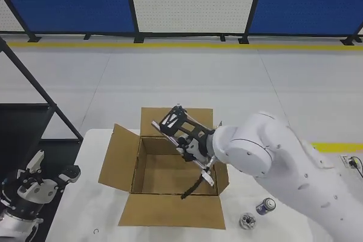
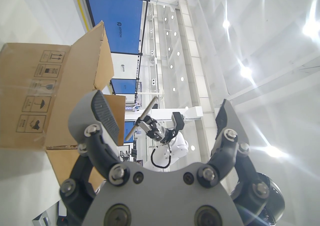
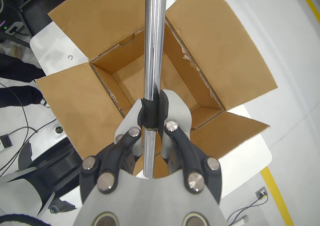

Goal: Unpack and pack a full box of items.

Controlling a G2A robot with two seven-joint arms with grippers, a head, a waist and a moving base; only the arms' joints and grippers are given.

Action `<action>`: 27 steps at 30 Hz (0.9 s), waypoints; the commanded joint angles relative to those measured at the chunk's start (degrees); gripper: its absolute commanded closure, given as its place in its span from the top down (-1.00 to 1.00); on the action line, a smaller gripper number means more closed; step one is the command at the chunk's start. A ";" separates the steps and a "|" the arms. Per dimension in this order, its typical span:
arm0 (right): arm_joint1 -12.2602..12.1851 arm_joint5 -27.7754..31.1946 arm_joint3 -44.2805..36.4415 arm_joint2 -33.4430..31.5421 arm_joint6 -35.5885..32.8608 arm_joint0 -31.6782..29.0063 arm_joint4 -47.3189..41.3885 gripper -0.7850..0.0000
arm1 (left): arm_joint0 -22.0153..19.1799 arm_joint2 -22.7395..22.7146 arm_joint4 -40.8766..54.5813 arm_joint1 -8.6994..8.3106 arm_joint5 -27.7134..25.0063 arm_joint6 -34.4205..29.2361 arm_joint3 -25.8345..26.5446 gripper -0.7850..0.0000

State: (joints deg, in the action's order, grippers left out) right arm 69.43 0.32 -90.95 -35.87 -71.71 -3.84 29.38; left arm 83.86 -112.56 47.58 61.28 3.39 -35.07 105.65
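Right gripper (image 3: pixel 152 111): fingers clamped together on a metal rod (image 3: pixel 154 36); black pads press on both sides of the shaft.
Grip point: around the middle of the rod. Long parts of the rod stick out on both sides of the fingers.
Rod position: in the air above the cardboard box (image 3: pixel 100 19), slanting over its open top from the back left toward the front right; not touching the box walls as far as can be seen.
Box: upright on the white table (image 1: pixel 78 206), all four flaps folded outward; brown inner floor and corrugated wall edges show under the rod.
Left gripper (image 2: pixel 162 104): fingers spread wide apart, nothing between them, ribbed pads bare.
Left gripper position: well apart from the box, out past its left flap, near the table's left edge.
Small can (image 1: pixel 265 206): on the table, near the box's front right corner, outside it.
Round metal piece (image 1: pixel 248 221): on the table just beside the can, on the can's box-ward side; type cannot be told.
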 commanded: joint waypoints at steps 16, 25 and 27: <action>11.38 5.19 27.34 14.85 10.01 5.68 -5.10 -1.00 | 0.01 -0.01 0.01 0.00 -0.02 -0.01 -0.01 1.00; 11.38 5.19 27.34 14.85 10.01 5.68 -5.10 -1.00 | 0.01 -0.01 0.01 0.00 -0.02 -0.01 -0.01 1.00; 11.37 5.03 27.75 14.95 10.80 4.78 -4.78 -1.00 | 0.01 -0.01 0.01 0.00 -0.02 -0.01 -0.01 1.00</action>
State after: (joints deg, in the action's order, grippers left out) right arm 80.80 5.50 -63.53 -20.99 -61.58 1.71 24.35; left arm 83.87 -112.58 47.58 61.28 3.37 -35.08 105.65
